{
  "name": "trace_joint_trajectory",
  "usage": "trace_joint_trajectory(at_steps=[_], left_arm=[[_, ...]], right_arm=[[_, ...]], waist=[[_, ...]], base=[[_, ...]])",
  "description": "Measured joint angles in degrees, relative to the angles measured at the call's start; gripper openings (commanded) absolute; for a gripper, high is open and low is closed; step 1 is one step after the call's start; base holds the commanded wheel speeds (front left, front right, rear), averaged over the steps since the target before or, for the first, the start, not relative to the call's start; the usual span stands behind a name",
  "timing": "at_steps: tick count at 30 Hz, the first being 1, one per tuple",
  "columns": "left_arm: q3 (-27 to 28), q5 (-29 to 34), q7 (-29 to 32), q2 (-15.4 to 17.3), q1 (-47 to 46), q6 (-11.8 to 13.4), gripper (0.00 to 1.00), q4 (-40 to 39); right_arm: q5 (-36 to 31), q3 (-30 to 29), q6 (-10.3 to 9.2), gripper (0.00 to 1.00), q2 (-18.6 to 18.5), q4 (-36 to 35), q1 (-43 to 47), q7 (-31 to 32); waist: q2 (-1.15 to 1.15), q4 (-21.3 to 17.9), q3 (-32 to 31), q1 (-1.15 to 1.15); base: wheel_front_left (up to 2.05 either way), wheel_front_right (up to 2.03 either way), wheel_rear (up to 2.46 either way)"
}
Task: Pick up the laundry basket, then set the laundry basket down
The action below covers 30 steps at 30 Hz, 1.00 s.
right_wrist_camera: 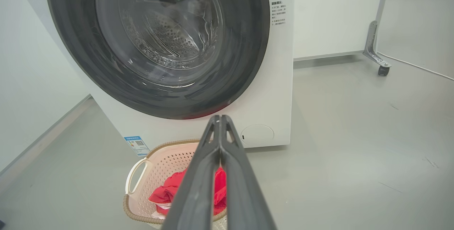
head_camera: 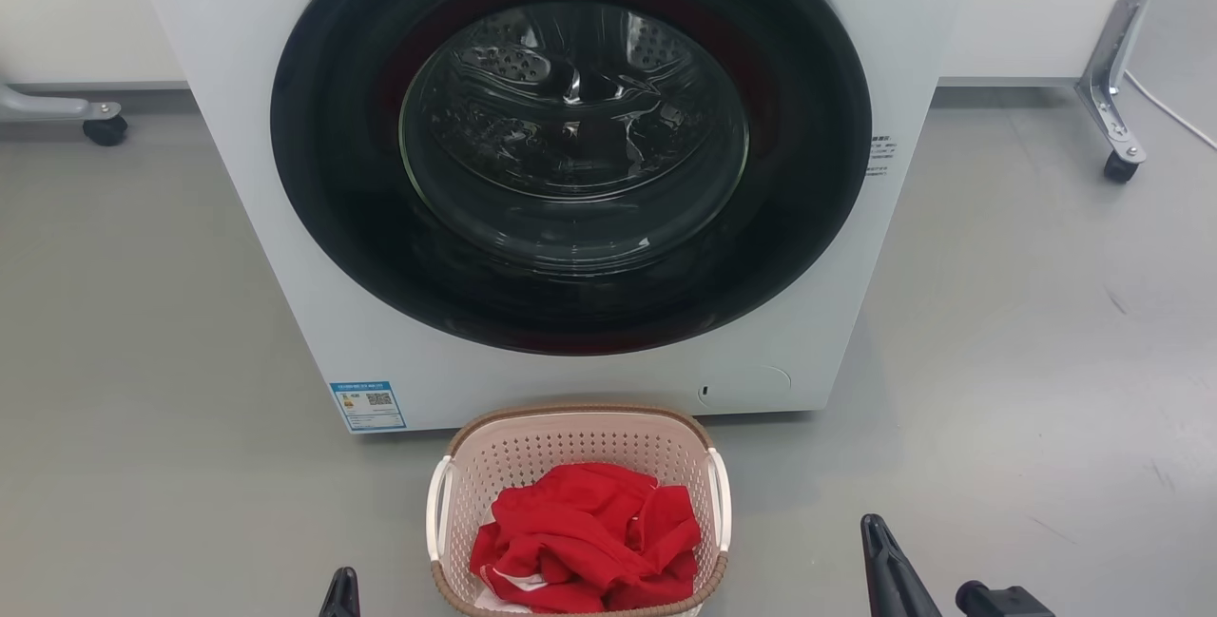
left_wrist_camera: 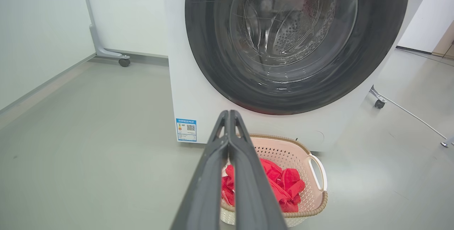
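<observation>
The laundry basket (head_camera: pixel 532 451) stands on the grey floor just in front of the washing machine, pale pink with a brown rim and white side handles, and red cloth (head_camera: pixel 585 536) lies inside it. It also appears in the left wrist view (left_wrist_camera: pixel 283 150) and the right wrist view (right_wrist_camera: pixel 159 161). My left gripper (left_wrist_camera: pixel 228 112) is shut with nothing in it, held to the left of the basket; its tip (head_camera: pixel 342 584) shows left of the basket. My right gripper (right_wrist_camera: pixel 220 117) is shut and empty, right of the basket (head_camera: pixel 873 527).
The white washing machine (head_camera: pixel 285 218) with its dark round door (head_camera: pixel 570 142) rises right behind the basket. Wheeled metal frame legs stand at the back left (head_camera: pixel 103 127) and back right (head_camera: pixel 1117 161). A white cable (head_camera: pixel 1174 113) runs along the floor at the right.
</observation>
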Motion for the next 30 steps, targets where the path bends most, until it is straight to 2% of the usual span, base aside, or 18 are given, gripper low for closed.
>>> trace_joint_trajectory(at_steps=[30], left_arm=[[4.83, -23.12, 6.78, -0.76, -4.08, -4.22, 0.0, 3.41]], right_arm=[[23.25, -8.53, 4.27, 0.0, 0.19, 1.36, -1.54, 7.01]], waist=[[0.0, 0.39, 0.55, 0.0]], base=[[0.0, 0.0, 0.0]])
